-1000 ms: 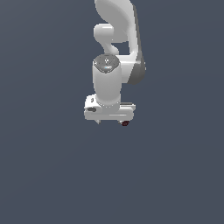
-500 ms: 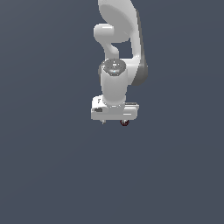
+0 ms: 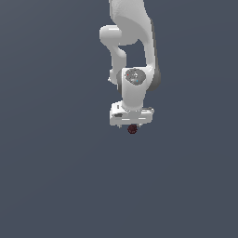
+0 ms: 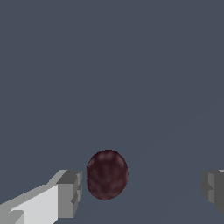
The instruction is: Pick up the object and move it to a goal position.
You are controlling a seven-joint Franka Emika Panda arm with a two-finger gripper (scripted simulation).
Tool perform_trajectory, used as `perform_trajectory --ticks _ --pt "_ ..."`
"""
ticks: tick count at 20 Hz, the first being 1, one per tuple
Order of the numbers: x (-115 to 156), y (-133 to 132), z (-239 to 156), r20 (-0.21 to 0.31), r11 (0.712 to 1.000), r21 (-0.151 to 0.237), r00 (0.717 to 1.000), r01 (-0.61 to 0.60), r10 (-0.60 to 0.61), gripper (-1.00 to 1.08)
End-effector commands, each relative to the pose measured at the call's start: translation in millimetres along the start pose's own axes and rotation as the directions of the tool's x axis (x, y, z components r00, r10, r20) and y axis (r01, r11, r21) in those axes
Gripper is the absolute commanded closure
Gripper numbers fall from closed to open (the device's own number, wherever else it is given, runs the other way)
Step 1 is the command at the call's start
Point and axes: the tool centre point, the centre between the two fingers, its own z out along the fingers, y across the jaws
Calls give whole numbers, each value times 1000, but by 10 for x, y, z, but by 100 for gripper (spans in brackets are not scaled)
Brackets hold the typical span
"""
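Here your gripper (image 4: 140, 192) stands spread wide, grasping nothing; the dark red object (image 4: 107, 174) sits between its fingers (image 4: 69, 193), just beside one and well apart from the other, under the white arm (image 3: 135, 88)

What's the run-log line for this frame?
phase: pre-grasp | gripper: open, fingers either side of ball | ball: dark red, beside one finger, not clamped | goal: not visible
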Motion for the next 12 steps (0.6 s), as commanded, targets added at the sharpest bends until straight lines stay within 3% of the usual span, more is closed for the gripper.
perform_trajectory --ticks 1,12 --pt "-117 -97 89 0 1000 -1 1000 14 -14 -92" --pt "-314 -249 224 3 999 -1 999 37 -37 -92"
